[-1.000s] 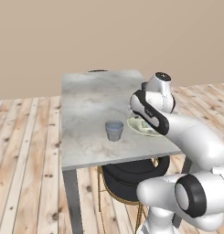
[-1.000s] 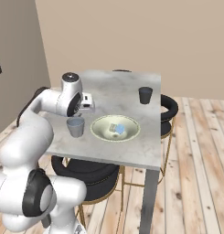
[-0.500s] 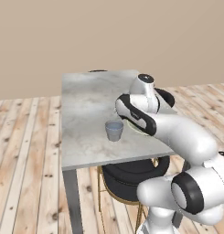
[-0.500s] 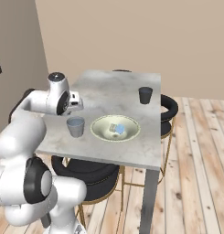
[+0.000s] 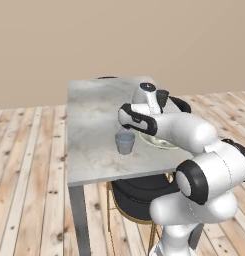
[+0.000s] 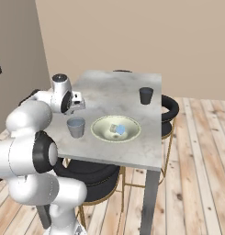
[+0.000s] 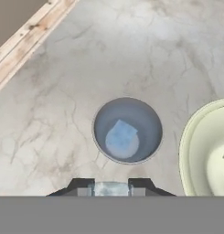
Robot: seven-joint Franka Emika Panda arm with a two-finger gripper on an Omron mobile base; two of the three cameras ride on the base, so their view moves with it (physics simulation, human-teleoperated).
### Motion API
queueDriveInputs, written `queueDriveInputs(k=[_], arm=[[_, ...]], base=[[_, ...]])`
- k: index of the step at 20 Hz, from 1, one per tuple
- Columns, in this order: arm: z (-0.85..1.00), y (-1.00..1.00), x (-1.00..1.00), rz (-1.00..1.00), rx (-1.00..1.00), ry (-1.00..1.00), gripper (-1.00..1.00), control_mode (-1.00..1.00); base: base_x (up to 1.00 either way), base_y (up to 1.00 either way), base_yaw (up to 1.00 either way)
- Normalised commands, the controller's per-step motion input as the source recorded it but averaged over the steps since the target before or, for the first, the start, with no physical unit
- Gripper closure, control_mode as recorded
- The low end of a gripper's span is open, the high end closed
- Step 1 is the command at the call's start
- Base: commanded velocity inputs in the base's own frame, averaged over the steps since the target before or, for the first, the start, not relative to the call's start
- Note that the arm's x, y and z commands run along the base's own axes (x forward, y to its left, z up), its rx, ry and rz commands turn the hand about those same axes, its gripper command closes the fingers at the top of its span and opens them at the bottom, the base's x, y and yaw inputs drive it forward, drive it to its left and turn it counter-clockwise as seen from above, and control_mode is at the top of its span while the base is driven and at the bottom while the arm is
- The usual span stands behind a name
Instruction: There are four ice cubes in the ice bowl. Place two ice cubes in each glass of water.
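Between the two dark fingertips of the pincer (image 7: 110,188), seen at the bottom of the hand view, a small pale, translucent ice cube (image 7: 110,188) is clamped. The pincer is held above the grey marbled tabletop (image 6: 115,92), just short of the nearer small grey-blue translucent glass of water (image 7: 127,130), which is viewed from almost straight overhead. One pale blue ice cube (image 7: 121,136) is seen lying inside this glass. In the right base view the same glass (image 6: 76,127) is found standing upright near the tabletop's left edge, toward its near end, with the white hand of the arm raised just above and behind it. The wide, shallow, cream-green ice bowl (image 6: 101,133) is set just beside the glass, nearer the middle of the tabletop and close to the near edge; two small ice cubes (image 6: 117,129) are made out in its hollow, touching or nearly touching each other. The second glass of water (image 6: 146,95), which appears darker, is placed well apart from the first, toward the far right corner of the tabletop. In the left base view the bowl (image 5: 159,143) is largely covered by the white arm, and the nearer glass (image 5: 125,142) is shown standing free on the tabletop.
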Motion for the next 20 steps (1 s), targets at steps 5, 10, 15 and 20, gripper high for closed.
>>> queueDriveInputs(k=[5, 10, 15, 20], arm=[[-0.4, 0.0, 0.19, 0.0, -0.01, 0.06, 1.0, -1.0], [-0.4, 0.0, 0.01, 0.0, -0.02, 0.06, 1.0, -1.0], [-0.22, 0.0, 0.23, 0.0, -0.01, 0.01, 1.0, -1.0], [-0.16, 0.0, 0.26, 0.0, 0.0, 0.0, 1.0, -1.0]], base=[[0.0, 0.0, 0.0], [0.0, 0.0, 0.0], [0.0, 0.0, 0.0], [0.0, 0.0, 0.0]])
